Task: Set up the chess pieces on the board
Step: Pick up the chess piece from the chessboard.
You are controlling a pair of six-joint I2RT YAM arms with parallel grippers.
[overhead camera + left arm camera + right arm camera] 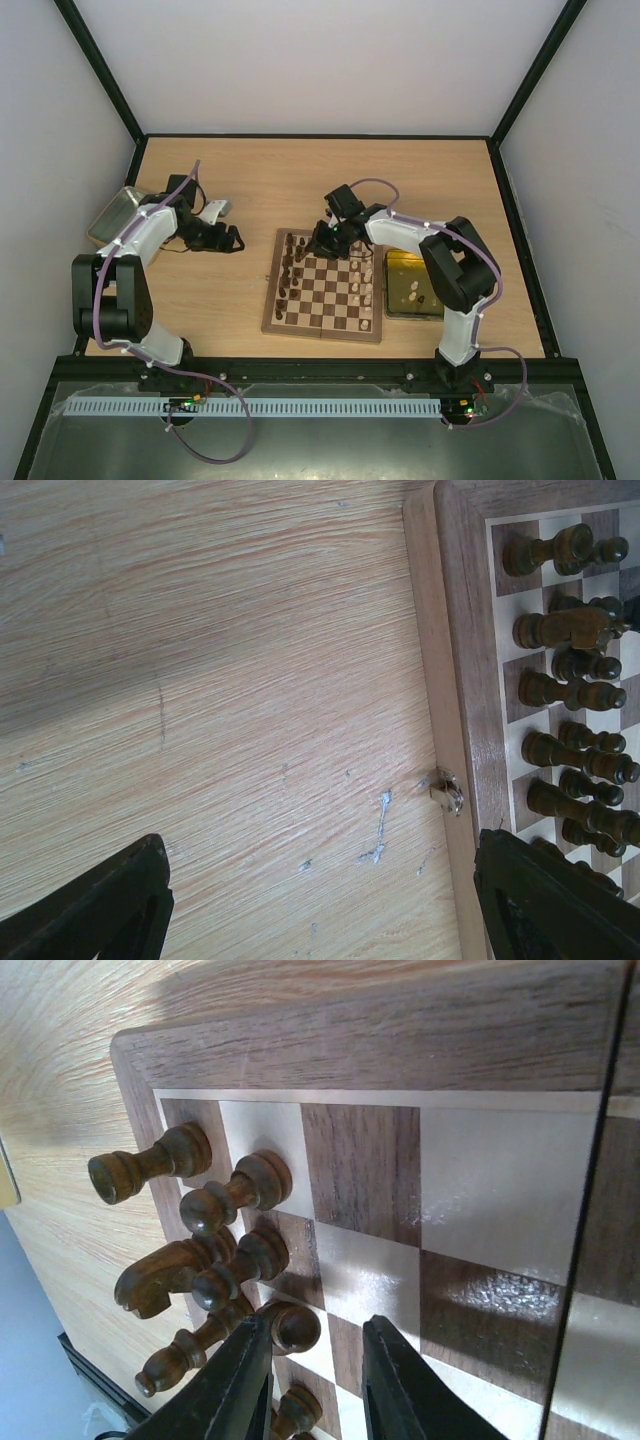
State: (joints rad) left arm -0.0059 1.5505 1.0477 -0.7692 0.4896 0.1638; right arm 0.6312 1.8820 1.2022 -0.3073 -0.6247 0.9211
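Holding the left gripper point(320, 905) wide apart, left arm point(150, 235) folded at the elbow. Stretching the right arm point(410, 232) forward, right gripper point(318, 1365) tilted down, jaws narrowly parted, empty.

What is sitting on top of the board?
Dark pieces line the board along its left edge, pale pieces along its right. The right gripper hovers over the far edge, hiding squares beneath.
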